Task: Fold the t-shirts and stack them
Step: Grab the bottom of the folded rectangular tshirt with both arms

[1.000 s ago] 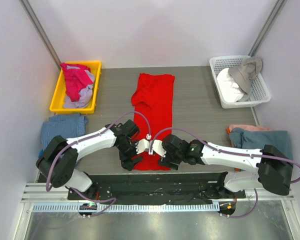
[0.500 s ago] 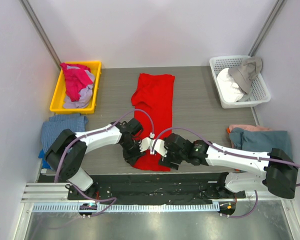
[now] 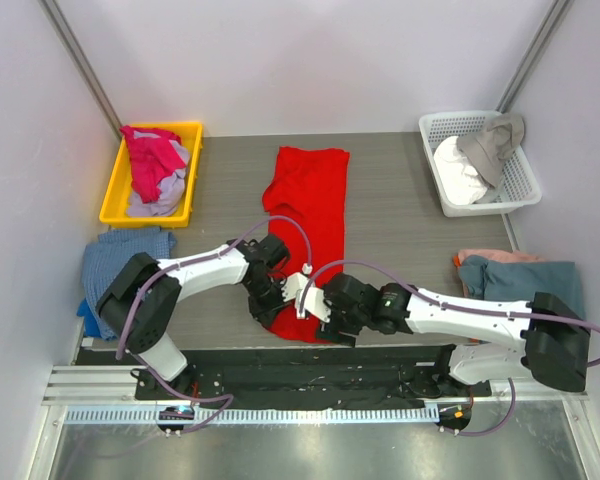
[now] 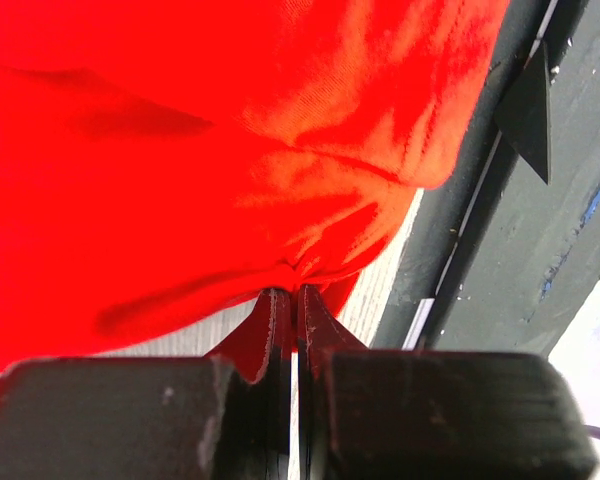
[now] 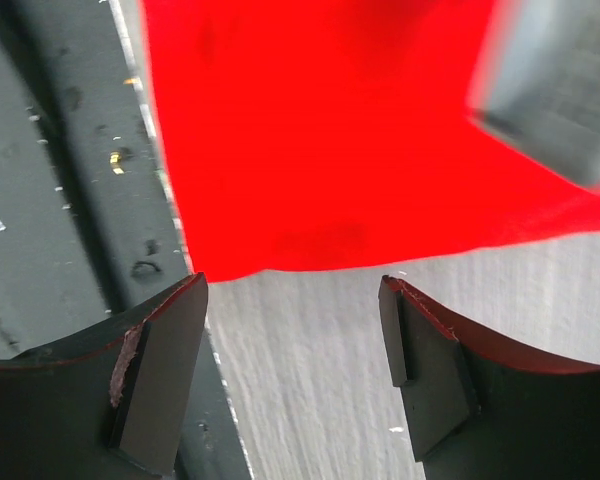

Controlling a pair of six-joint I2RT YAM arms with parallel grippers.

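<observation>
Since a second ago, the left claw [image 4: 295, 292] has pinched shut on the near hem of the red shirt [image 3: 310, 200]. The right claw [image 5: 290, 330] hovers with jaws apart, the hem just beyond its tips. The shirt lies as a long strip on the counter [image 3: 400, 215], only partly folded. Far left of it, more shirts [image 3: 152, 160] wait in a bin [image 3: 108, 210].

T-shirt [image 3: 310, 195] central; tray [image 3: 140, 220] far-left, basket [image 3: 520, 180] far-right, seemingly holding clothes [image 3: 152, 160].
</observation>
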